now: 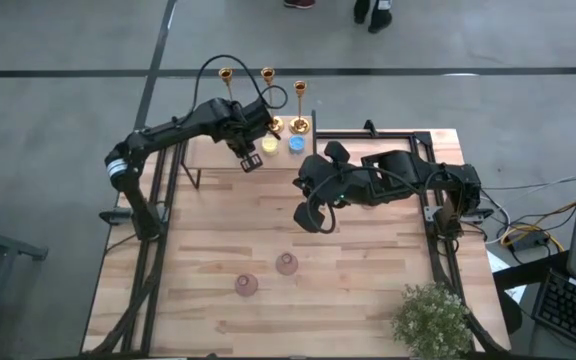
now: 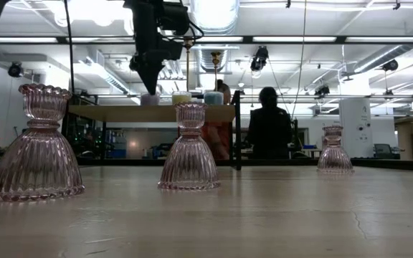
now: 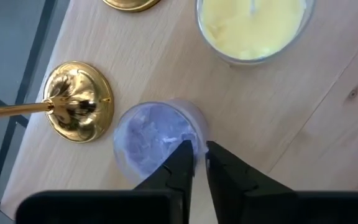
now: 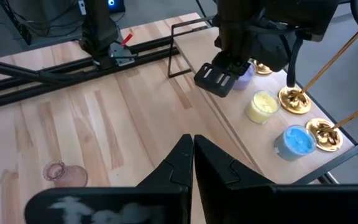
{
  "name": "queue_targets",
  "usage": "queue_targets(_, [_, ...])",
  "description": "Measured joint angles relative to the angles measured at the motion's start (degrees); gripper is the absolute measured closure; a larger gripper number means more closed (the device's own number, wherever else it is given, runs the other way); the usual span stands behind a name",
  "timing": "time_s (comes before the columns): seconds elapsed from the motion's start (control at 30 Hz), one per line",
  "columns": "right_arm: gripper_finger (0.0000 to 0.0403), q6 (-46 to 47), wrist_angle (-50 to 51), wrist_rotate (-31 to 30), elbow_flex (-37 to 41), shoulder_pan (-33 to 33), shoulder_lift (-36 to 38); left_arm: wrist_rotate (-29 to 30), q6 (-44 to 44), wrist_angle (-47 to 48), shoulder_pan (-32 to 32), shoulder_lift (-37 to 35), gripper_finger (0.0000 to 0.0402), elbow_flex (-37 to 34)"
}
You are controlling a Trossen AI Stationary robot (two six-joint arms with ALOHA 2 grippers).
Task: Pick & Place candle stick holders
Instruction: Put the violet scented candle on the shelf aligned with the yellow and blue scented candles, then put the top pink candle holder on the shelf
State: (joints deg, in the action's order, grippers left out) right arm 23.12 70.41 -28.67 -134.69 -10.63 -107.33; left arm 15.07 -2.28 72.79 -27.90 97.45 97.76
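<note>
the three gold candle stick holders (image 1: 267,100) stand in a row at the far edge of the table (image 1: 368,290), at about 12 o'clock in the high view, their thin stems leaning out over the floor in that picture. just in front of their bases sit three small candles: a purple candle (image 3: 157,134), a yellow candle (image 3: 250,25) and a blue candle (image 4: 294,142).

the left tool (image 3: 194,162) hangs right over this cluster. in its wrist view the two fingers are nearly together, almost closed with only a thin gap, their tips over the rim of the purple candle; they grip nothing that can be seen. the gold base (image 3: 78,101) of the nearest holder lies just beside that candle, at about 9 o'clock from it in the wrist picture.

the right tool (image 4: 191,155) waits over the middle of the table, at about 3 o'clock from the left one in the high view, its fingers closed and empty.

the step in hand looks like reaching for the purple candle, not yet grasped. to do it well, the left tool should open, stay lined up with the purple candle, and close on it. the holders are tall and narrow, so a sideways nudge could tip one off the table edge. keep clear of the other candles; they stand close by.

three pink glass holders (image 2: 189,147) stand nearer the front of the table.
</note>
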Motion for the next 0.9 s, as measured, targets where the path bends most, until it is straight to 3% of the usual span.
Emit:
queue_targets(0.37, [0.0394,-0.6,0.1,0.0,0.0,0.0,0.0,-0.3,3.9,0.0,0.4,-4.6,0.0318,0.8])
queue_targets(0.6, [0.0394,0.8,3.2,0.0,0.0,-0.2,0.0,-3.1,12.3,-0.6,1.1,-13.3,0.032,0.5])
queue_targets(0.9, [0.0394,0.0,4.2,0.5,0.0,-0.8,0.0,-5.6,14.0,-6.4,8.3,-24.0,0.0321,0.5])
